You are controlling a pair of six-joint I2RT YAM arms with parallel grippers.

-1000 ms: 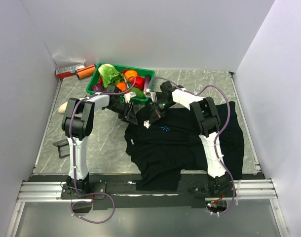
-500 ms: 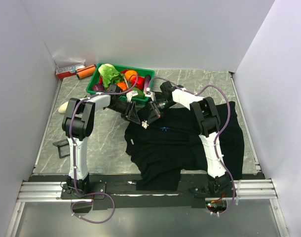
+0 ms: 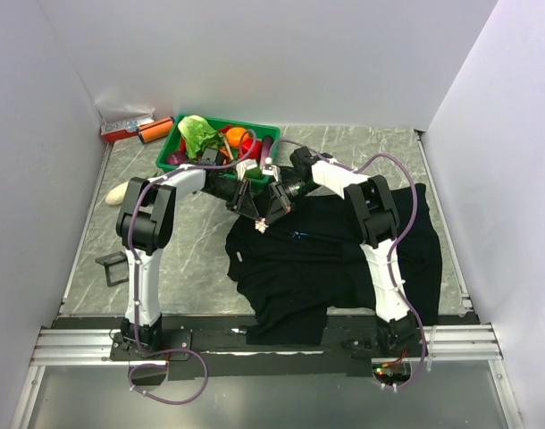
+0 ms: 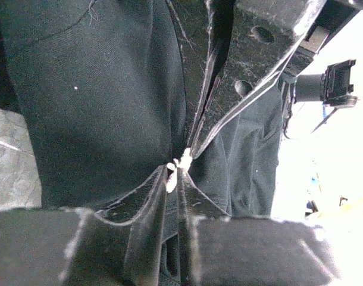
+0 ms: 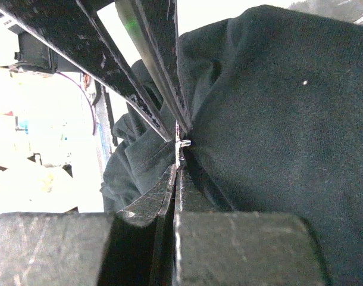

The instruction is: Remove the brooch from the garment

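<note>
Brooch [image 4: 182,161] sits on the garment [image 3: 317,264], on its lifted upper-left fold, nipped in the narrow tips of my left claw [image 4: 172,180]. My right claw [image 5: 177,165] is pinched closed on cloth just beside it. Risk: 2 claws pulling apart could tear fabric or drop the pin. It looks tiny, white and glittering.

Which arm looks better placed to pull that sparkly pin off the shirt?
Probably the left: the left fingers close around the white brooch, while the right fingers pinch the garment beside it.
</note>
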